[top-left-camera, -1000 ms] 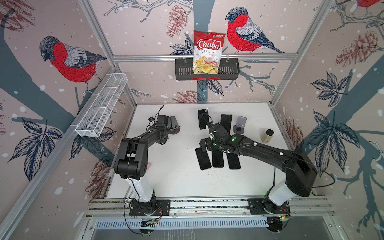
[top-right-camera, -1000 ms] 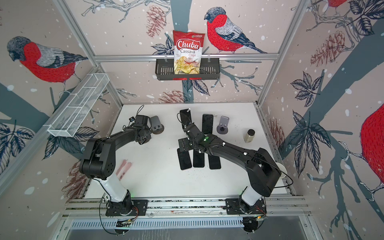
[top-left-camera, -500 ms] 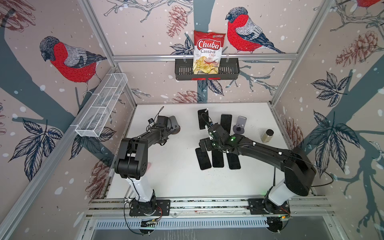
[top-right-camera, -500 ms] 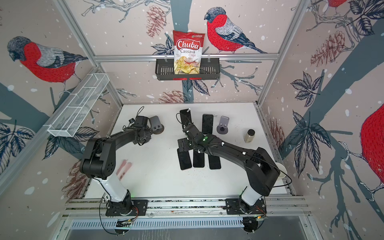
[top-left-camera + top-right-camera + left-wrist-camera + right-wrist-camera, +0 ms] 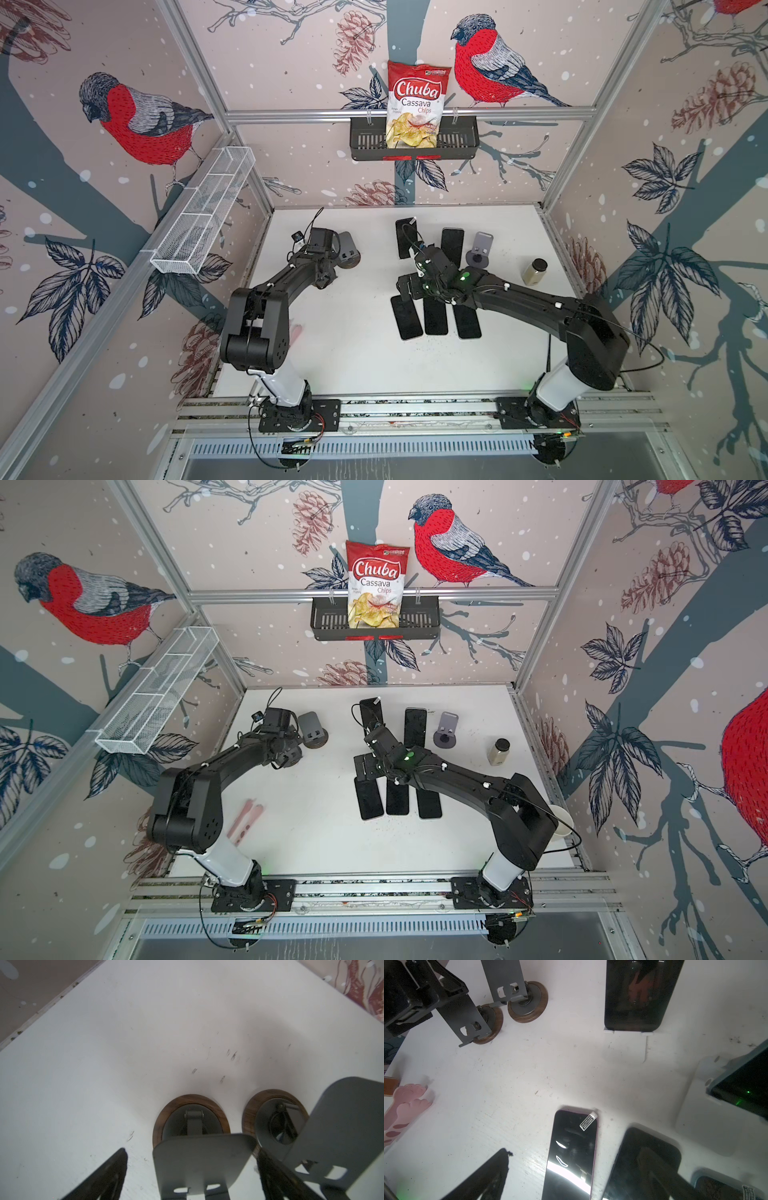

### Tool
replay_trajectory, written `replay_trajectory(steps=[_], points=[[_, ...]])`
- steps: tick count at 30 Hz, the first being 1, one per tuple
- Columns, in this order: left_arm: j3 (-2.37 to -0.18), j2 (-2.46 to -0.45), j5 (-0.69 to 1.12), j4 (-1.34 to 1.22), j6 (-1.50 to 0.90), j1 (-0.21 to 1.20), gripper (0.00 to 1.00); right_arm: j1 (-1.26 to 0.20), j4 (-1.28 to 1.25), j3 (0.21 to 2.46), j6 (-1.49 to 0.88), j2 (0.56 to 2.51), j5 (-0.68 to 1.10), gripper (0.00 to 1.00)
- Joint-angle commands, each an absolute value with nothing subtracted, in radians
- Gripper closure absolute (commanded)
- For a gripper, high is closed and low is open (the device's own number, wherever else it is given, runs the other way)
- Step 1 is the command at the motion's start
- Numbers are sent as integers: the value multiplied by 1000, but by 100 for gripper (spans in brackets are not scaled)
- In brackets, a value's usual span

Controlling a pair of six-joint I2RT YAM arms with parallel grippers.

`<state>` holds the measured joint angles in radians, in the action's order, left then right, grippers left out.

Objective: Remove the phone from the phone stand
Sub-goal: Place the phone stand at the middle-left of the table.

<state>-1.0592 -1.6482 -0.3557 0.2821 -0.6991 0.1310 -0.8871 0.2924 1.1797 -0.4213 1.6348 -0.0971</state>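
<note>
Black jointed arms (image 5: pixel 519 297), white base links (image 5: pixel 286 384), green status light (image 5: pixel 465 274)

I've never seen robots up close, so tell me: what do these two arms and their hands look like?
The left arm and right arm are blocky black with a white lower segment, thin black cables and white clips. A green light glows by the right wrist. The hands' fingers are dark, tapering wedges.

three phones (image 5: pixel 435 320) flat on table (image 5: pixel 353 357), stand (image 5: pixel 482 249) behind

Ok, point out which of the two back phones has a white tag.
The left phone: a white tag sits at its far corner. The right phone, beside the pale stand, shows none.
</note>
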Motion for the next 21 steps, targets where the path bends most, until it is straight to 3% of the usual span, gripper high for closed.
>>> replay_trajectory(steps=[1,8,21], points=[[-1049,-1603,-329,303,-689,130,3,-879,284,1209,-417,1648,-133,1],[-970,-1479,-147,225,-646,130,4,-824,270,1269,-382,1706,-114,1],[-761,-1203,23,52,-667,132,4,-786,244,1432,-322,1880,-172,1]])
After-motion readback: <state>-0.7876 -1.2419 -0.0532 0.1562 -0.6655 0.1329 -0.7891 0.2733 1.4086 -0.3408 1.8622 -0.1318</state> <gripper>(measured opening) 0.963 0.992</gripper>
